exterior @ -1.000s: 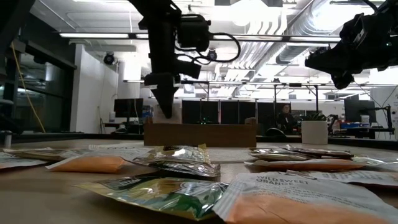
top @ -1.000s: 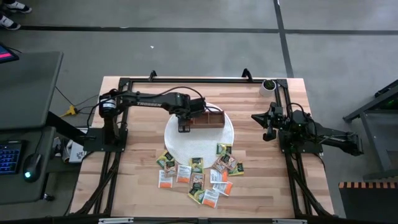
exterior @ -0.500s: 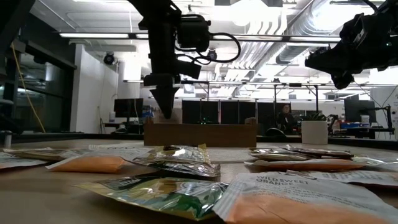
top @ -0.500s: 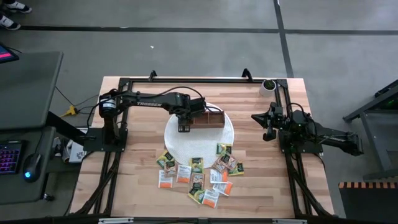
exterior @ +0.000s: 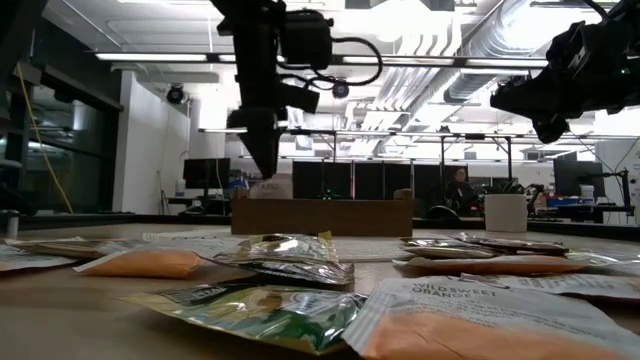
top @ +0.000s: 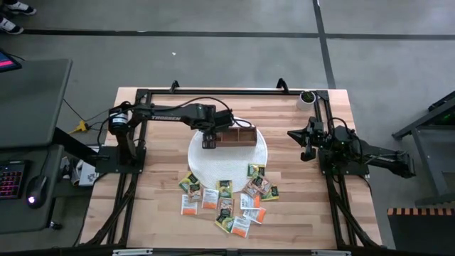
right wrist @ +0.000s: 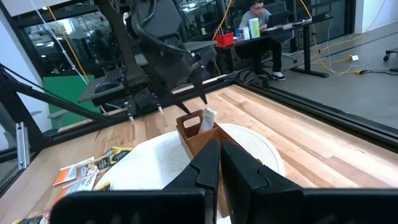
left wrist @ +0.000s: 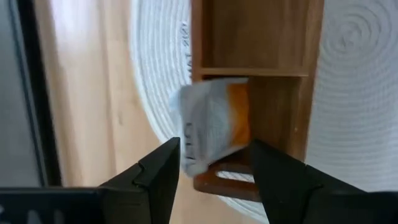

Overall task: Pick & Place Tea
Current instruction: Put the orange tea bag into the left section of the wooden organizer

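The left wrist view shows one white-and-orange tea packet (left wrist: pixel 214 127) standing tilted in the end compartment of the wooden box (left wrist: pixel 255 37), leaning partly over its outer wall. The left gripper (left wrist: pixel 214 171) is held just above it with its fingers apart and nothing between them, so the packet is judged to be released. The neighbouring compartment seen in this view holds nothing. In the high view, the box (top: pixel 234 135) is seen on a round white mat (top: pixel 227 158), and the left gripper (top: pixel 208 139) is placed over the box's left end. A scattered pile of tea packets (top: pixel 226 199) lies on the table (top: pixel 313 213) in front of the mat, well apart from the box. The task is therefore judged to be at an early stage: one packet is placed, though not seated flat, and many are left to be picked. The right gripper (top: pixel 304 146) is parked at the table's right side, its fingers together and holding nothing.
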Controlling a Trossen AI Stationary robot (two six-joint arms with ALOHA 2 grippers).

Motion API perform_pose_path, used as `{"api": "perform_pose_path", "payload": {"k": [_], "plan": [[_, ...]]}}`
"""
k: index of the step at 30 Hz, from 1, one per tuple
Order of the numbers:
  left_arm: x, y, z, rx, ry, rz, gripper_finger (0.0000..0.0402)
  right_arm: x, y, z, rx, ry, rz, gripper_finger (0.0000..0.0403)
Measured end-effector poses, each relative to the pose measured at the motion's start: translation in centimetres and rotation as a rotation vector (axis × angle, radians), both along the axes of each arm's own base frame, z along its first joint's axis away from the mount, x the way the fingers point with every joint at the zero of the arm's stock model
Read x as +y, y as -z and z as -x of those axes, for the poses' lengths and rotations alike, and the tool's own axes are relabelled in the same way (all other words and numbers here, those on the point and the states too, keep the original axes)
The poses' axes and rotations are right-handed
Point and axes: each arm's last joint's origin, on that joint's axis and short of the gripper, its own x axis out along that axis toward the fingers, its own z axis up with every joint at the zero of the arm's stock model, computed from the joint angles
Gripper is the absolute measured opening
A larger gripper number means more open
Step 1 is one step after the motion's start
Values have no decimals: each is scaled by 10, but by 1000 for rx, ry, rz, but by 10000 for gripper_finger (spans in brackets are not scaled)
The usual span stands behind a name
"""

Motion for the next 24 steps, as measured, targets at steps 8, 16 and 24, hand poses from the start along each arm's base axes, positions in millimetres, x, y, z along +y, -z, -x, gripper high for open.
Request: {"api": "perform_pose_path", "payload": {"k": [8, 16, 24], "plan": [[-11, -29, 14, -46, 6, 30, 188, 0, 0, 0, 0, 0, 0, 12], [-51, -50, 33, -66, 86, 381, 188, 0, 0, 0, 0, -1, 0, 12], [-87, -49, 30, -92, 125, 576, 188, 0, 0, 0, 0, -1, 0, 12]]}}
